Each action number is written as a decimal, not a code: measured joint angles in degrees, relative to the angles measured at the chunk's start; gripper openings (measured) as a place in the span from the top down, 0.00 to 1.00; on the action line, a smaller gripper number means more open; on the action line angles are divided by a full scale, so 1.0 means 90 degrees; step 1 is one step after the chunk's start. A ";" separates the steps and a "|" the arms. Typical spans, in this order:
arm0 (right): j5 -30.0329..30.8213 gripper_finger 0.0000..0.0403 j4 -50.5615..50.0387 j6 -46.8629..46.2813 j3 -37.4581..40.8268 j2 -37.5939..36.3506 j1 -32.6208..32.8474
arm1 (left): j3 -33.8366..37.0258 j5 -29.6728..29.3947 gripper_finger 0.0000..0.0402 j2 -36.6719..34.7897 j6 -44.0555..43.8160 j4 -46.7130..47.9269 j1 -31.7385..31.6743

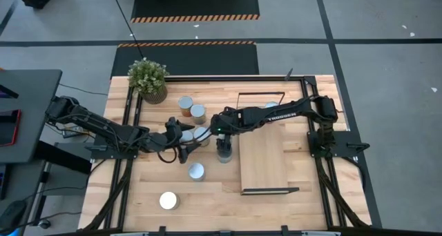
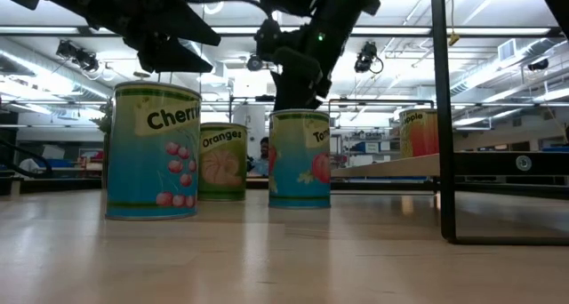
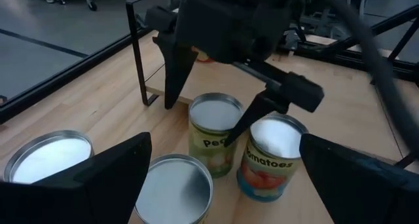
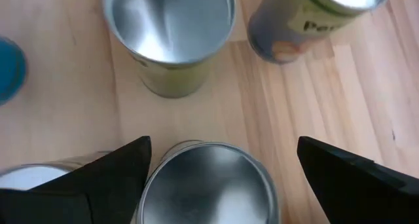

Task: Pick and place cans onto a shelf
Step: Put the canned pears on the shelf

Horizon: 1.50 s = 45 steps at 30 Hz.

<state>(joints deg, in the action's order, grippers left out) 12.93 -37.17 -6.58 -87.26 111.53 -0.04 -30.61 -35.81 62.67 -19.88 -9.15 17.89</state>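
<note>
- Cans (image 1: 197,170): small upright tins, silver lids, fruit labels, clustered mid-table left of the shelf (image 1: 262,160).
- Right gripper (image 4: 219,178): fingers wide, straddling one can's lid, holding nothing.
- Left gripper (image 3: 222,178): fingers wide, empty, just beside the cluster.

Your two grippers crowd the middle of the tabletop (image 1: 138,201): the left gripper (image 1: 185,153) and right gripper (image 1: 222,150) both hang spread wide over a tight cluster of cans (image 1: 200,134) that leaves only narrow gaps. The shelf (image 1: 262,156) holds a can just beside them. The potted plant (image 1: 148,79) blocks the far corner.
</note>
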 joint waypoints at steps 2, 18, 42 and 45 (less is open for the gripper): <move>-0.0037 0.03 0.0007 -0.0096 0.0074 0.0000 -0.0043 | 0.0000 0.0000 0.01 0.0000 -0.0002 0.0009 0.0002; -0.0553 0.11 -0.0121 -0.0212 0.0250 0.0000 -0.0229 | 0.0000 0.0002 0.01 0.0000 0.0020 0.0005 0.0002; -0.0176 0.19 -0.0689 -0.0197 0.0233 -0.1469 -0.0509 | 0.0000 0.0002 0.01 0.0000 -0.0021 -0.0002 0.0002; -0.0068 0.19 -0.1131 -0.0224 0.0230 -0.1686 -0.0511 | 0.0000 0.0002 0.01 0.0000 -0.0019 -0.0002 0.0001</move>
<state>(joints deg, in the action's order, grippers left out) 12.32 -47.36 -8.60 -85.19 96.35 -4.64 -30.61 -35.79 62.67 -20.06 -9.17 17.90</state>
